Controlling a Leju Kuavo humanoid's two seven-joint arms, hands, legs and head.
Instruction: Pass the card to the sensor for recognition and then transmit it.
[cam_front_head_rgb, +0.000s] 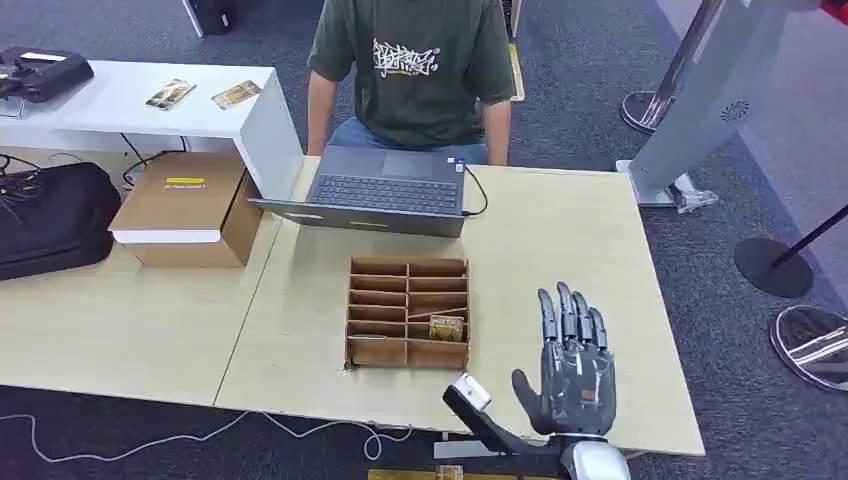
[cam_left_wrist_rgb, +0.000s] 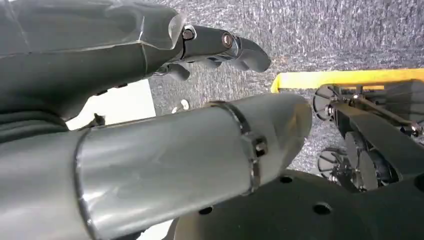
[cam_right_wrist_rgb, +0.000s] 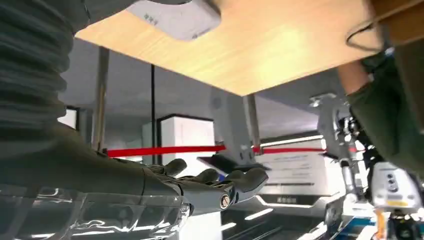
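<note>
A cardboard organizer with several compartments stands mid-table. A patterned card lies in one of its right-hand slots. My small black right wrist camera with a white top hovers over the table's front edge. In the right wrist view a light grey case appears against the wood. My right hand hovers flat to the right of the camera, fingers apart and pointing forward, holding nothing; its fingers stretch out empty. My left hand hangs low beside my body, with nothing in it.
A person in a green shirt sits behind an open laptop at the table's far edge. A cardboard box and black bag lie left. Two cards rest on a white shelf. Stanchion bases stand right.
</note>
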